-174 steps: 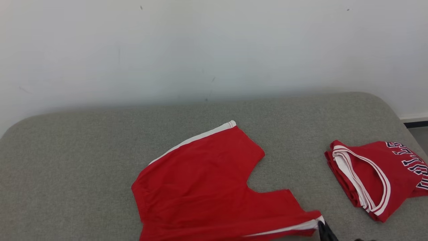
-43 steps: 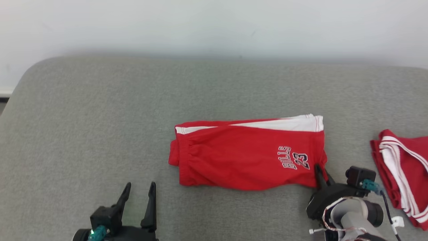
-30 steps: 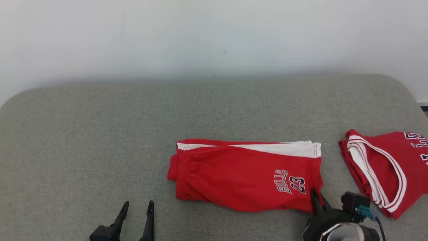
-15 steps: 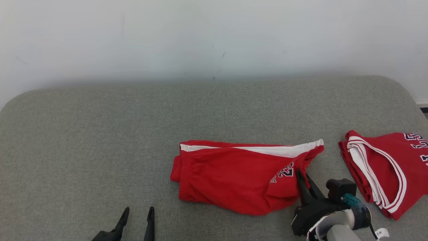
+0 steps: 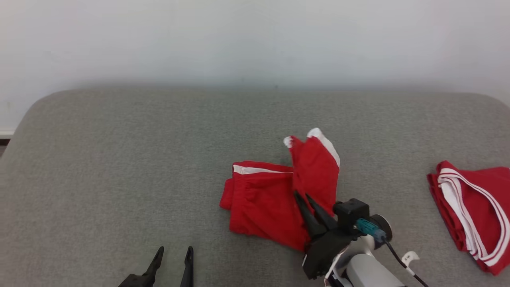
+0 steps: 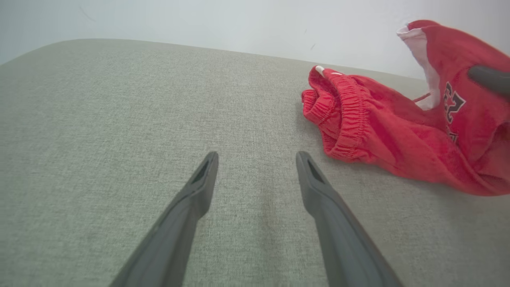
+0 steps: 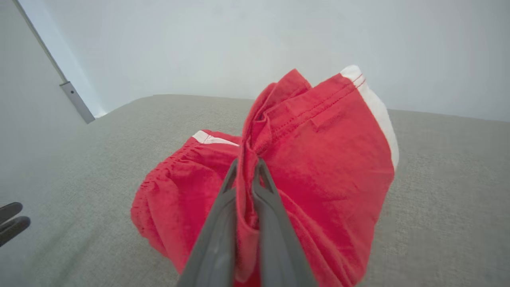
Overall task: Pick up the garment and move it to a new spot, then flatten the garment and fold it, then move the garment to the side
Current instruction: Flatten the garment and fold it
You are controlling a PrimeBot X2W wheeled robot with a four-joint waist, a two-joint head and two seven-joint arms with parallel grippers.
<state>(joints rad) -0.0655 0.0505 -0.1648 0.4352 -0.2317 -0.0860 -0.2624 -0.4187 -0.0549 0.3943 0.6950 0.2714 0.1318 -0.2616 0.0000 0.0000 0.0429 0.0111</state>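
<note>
Clenched on the leg end of the red shorts, the right pincer has lifted it off the grey cushion toward the waistband, beginning a second fold; the left pincer waits released nearby.

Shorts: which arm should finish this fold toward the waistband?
Right. The right gripper is shut on the lifted leg end of the shorts; the left gripper hangs open over bare cushion, apart from them.

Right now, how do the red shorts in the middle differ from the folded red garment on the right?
The shorts are partly lifted, while the folded garment lies flat. The right gripper pinches the shorts; nothing touches the folded garment. Both are red with white trim.
</note>
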